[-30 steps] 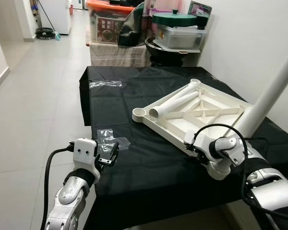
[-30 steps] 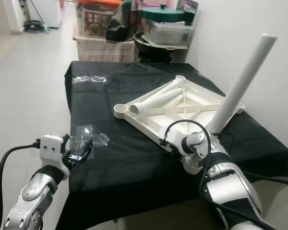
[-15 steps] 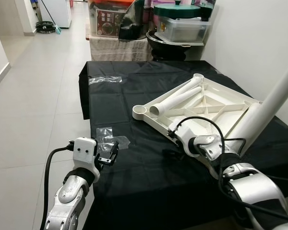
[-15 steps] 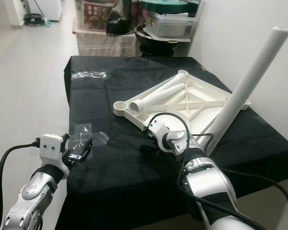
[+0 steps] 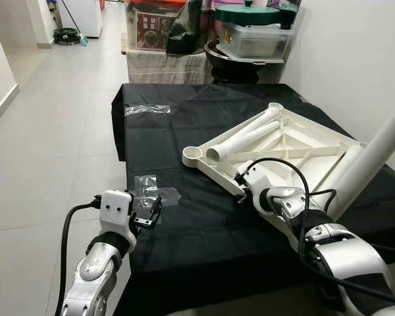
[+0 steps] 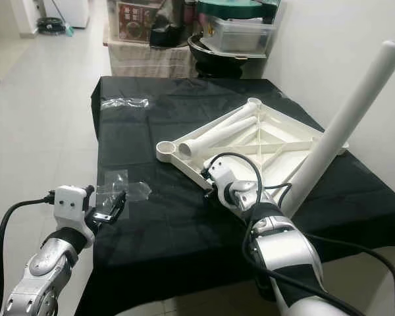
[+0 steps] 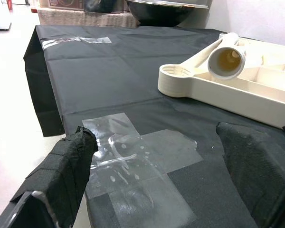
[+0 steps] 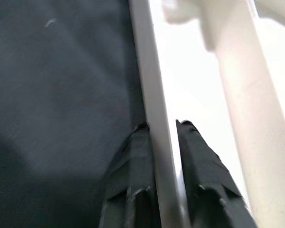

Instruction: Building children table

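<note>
A white plastic tabletop (image 5: 296,141) lies upside down on the black cloth (image 5: 184,131). One white leg (image 5: 375,148) stands in its near right corner and leans up to the right. A second leg (image 5: 243,139) lies loose across the tabletop, its open end toward the empty corner socket (image 5: 192,155). My right gripper (image 5: 241,186) is at the tabletop's near edge. In the right wrist view its fingers (image 8: 140,142) sit on either side of the thin white rim (image 8: 154,109), shut on it. My left gripper (image 5: 149,214) hovers open near the cloth's front left edge, above a clear tape patch (image 7: 137,156).
Another strip of clear tape (image 5: 147,109) lies at the cloth's far left. Beyond the table stand storage boxes (image 5: 151,26), a dark pot (image 5: 234,62) and a lidded container (image 5: 253,36). A white wall (image 5: 342,59) runs along the right, tiled floor (image 5: 46,131) along the left.
My right arm has swung left from the base of the upright leg to the tabletop's near rim. The view has shifted a little. The left gripper stays where it was.
</note>
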You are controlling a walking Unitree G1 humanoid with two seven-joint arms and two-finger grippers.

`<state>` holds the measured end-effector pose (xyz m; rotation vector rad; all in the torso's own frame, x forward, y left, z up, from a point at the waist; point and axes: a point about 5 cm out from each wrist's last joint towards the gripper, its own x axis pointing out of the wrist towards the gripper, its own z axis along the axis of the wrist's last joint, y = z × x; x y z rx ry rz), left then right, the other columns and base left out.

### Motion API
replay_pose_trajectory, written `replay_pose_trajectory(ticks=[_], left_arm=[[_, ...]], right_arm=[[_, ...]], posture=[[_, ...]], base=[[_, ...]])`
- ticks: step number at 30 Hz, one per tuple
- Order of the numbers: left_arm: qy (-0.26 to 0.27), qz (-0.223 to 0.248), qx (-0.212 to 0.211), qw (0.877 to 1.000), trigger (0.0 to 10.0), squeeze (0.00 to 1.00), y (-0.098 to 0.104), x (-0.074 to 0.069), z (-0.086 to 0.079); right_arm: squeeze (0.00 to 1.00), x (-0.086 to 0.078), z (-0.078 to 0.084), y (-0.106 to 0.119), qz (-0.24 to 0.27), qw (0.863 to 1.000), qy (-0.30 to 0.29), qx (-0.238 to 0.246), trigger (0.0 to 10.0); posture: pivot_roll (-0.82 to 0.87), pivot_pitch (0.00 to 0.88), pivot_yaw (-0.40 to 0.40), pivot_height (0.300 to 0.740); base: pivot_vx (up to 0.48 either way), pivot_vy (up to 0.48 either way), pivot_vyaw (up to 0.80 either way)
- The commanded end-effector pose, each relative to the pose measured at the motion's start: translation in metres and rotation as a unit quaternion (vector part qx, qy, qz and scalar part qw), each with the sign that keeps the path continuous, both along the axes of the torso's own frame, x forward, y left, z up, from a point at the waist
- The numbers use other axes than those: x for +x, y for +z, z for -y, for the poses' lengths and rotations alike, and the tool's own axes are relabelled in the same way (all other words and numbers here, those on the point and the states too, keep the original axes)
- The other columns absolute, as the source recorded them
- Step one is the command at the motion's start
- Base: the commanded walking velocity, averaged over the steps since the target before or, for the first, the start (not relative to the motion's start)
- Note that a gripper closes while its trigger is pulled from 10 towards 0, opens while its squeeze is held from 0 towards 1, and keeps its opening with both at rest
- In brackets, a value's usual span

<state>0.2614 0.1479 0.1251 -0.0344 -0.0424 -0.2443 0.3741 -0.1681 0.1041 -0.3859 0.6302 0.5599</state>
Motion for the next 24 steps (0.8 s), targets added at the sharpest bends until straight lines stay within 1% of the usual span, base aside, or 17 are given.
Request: replay_pose_trajectory(ticks=[1,4,5,6,7,10,11,12,13,15,16,17,18,19,21,22,24], left_arm=[[-0.003,-0.01,0.009,1.0,10.0,0.0,-0.003,-0.001,0.0],[-0.003,-0.011,0.009,1.0,10.0,0.0,-0.003,0.0,0.0],[-0.004,-0.011,0.01,1.0,10.0,0.0,-0.004,0.0,0.0],[-0.004,-0.011,0.01,1.0,10.0,0.0,-0.004,0.0,0.0],[-0.005,-0.011,0.01,1.0,10.0,0.0,-0.004,0.0,0.0],[-0.005,-0.011,0.01,1.0,10.0,0.0,-0.004,0.0,0.0],[-0.005,-0.011,0.01,1.0,10.0,0.0,-0.004,0.0,0.0],[-0.005,-0.012,0.011,1.0,10.0,0.0,-0.004,0.0,0.0],[-0.005,-0.012,0.011,1.0,10.0,0.0,-0.004,0.0,0.0],[-0.006,-0.014,0.011,1.0,10.0,0.0,-0.005,0.0,0.001],[-0.006,-0.014,0.011,1.0,10.0,0.0,-0.005,0.0,0.001],[-0.006,-0.014,0.01,1.0,10.0,0.0,-0.005,0.0,0.001],[-0.006,-0.014,0.01,1.0,10.0,0.0,-0.005,0.0,0.001],[-0.007,-0.014,0.01,1.0,10.0,0.0,-0.005,0.0,0.002],[-0.007,-0.014,0.01,1.0,10.0,0.0,-0.005,0.0,0.002],[-0.007,-0.014,0.01,1.0,10.0,0.0,-0.005,0.0,0.002],[-0.006,-0.014,0.01,1.0,10.0,0.0,-0.005,0.0,0.001]], right_arm=[[0.0,-0.015,-0.006,-0.024,-0.052,0.998,0.045,-0.003,0.0],[0.0,-0.016,-0.006,-0.024,-0.05,0.996,0.066,-0.013,0.0],[0.0,-0.019,-0.007,-0.024,-0.037,0.99,0.131,-0.042,0.0],[0.0,-0.019,-0.007,-0.024,-0.037,0.99,0.131,-0.042,0.0],[0.0,-0.021,-0.009,-0.023,-0.016,0.98,0.189,-0.058,0.0],[0.0,-0.021,-0.009,-0.023,-0.016,0.98,0.189,-0.058,0.0],[0.0,-0.024,-0.011,-0.022,0.004,0.963,0.254,-0.086,0.0],[0.0,-0.028,-0.012,-0.02,0.02,0.939,0.322,-0.114,0.0],[0.0,-0.028,-0.012,-0.02,0.02,0.939,0.322,-0.114,0.0],[0.0,-0.034,-0.007,-0.019,0.035,0.904,0.393,-0.164,0.0],[0.0,-0.034,-0.007,-0.019,0.035,0.904,0.393,-0.164,0.0],[0.0,-0.035,-0.003,-0.018,0.042,0.891,0.411,-0.186,0.0],[0.0,-0.035,-0.003,-0.018,0.042,0.891,0.411,-0.186,0.0],[0.0,-0.034,0.0,-0.016,0.047,0.882,0.422,-0.202,0.0],[0.0,-0.034,0.0,-0.016,0.047,0.882,0.422,-0.202,0.0],[0.0,-0.031,0.009,-0.01,0.067,0.86,0.433,-0.261,0.0],[0.0,-0.028,0.012,-0.007,0.076,0.854,0.431,-0.282,0.0]], posture=[[0.16,0.0,-0.134,0.74],[0.16,0.0,-0.134,0.74],[0.16,0.0,-0.134,0.74],[0.16,0.0,-0.134,0.74],[0.15,0.0,-0.129,0.74],[0.15,0.0,-0.129,0.74],[0.15,0.0,-0.129,0.74],[0.14,0.0,-0.127,0.74],[0.14,0.0,-0.127,0.74],[0.14,0.0,-0.125,0.74],[0.14,0.0,-0.125,0.74],[0.14,0.0,-0.124,0.74],[0.14,0.0,-0.124,0.74],[0.14,0.0,-0.123,0.74],[0.14,0.0,-0.123,0.74],[0.13,0.0,-0.121,0.74],[0.13,0.0,-0.121,0.74]], base=[[0.0,0.0,0.0],[0.0,0.0,0.0],[0.0,0.0,0.0],[0.0,0.0,0.0],[0.0,0.0,0.0],[0.0,0.0,0.0],[0.0,0.0,0.0],[0.0,0.0,0.0],[0.0,0.0,0.0],[0.0,0.0,0.0],[0.0,0.0,0.0],[0.0,0.0,0.0],[0.0,0.0,0.0],[0.0,0.0,0.0],[0.0,0.0,0.0],[0.0,0.0,0.0],[0.0,0.0,0.0]])
